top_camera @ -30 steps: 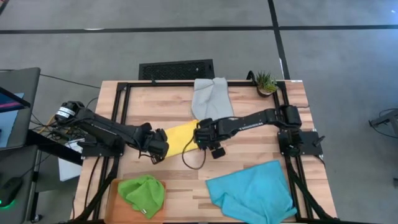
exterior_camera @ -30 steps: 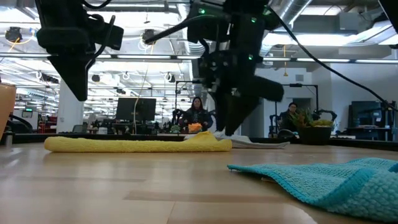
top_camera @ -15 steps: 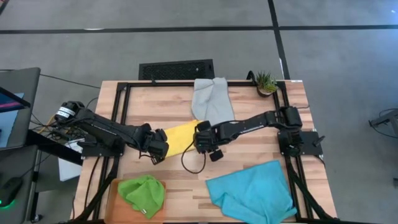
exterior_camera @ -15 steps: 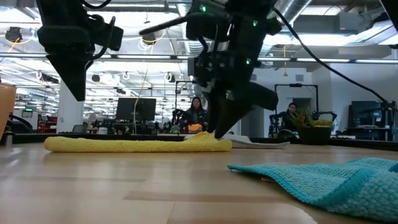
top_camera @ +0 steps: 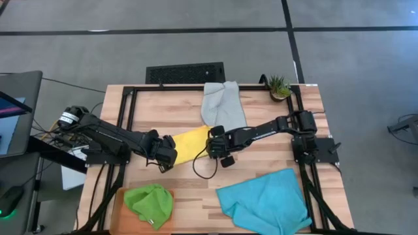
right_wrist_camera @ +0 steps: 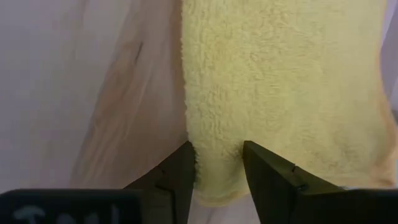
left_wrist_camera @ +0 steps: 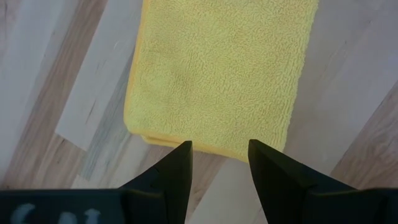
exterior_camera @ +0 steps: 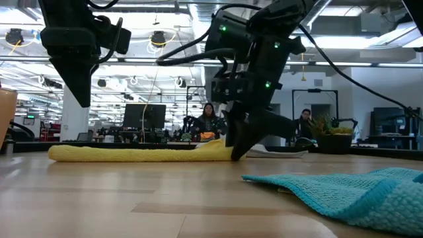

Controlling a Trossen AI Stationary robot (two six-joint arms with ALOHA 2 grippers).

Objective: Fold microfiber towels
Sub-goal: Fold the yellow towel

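Note:
The folded yellow towel (top_camera: pixel 191 142) lies flat mid-table, also seen in the low view (exterior_camera: pixel 132 153). My left gripper (top_camera: pixel 168 151) hovers open above its left end (left_wrist_camera: pixel 217 140), well clear of it in the low view (exterior_camera: pixel 80 99). My right gripper (top_camera: pixel 212 145) is down at the towel's right end (exterior_camera: pixel 236 154), open, with one corner of the towel between its fingers (right_wrist_camera: pixel 217 162). The grey towel (top_camera: pixel 223 104) lies at the far edge, the green one (top_camera: pixel 150 203) near left, and the turquoise one (top_camera: pixel 264 201) near right. My right gripper comes down steeply from above on the yellow towel's right-end corner (right_wrist_camera: pixel 214 180). One finger (right_wrist_camera: pixel 183 171) is at the towel's side edge and the other (right_wrist_camera: pixel 264 171) is over the pile. The towel lies flat on the table. Whether the fingers touch it, I cannot tell.
The green towel rests on an orange tray (top_camera: pixel 119 212) at the near left corner. A small potted plant (top_camera: pixel 279 86) stands at the far right corner. A black cable loop (top_camera: pixel 204 166) hangs below my right wrist. Bare wood lies between the yellow and turquoise towels.
My right gripper has come down to the table at the yellow towel's right end and tipped more steeply. The towel has kept its place.

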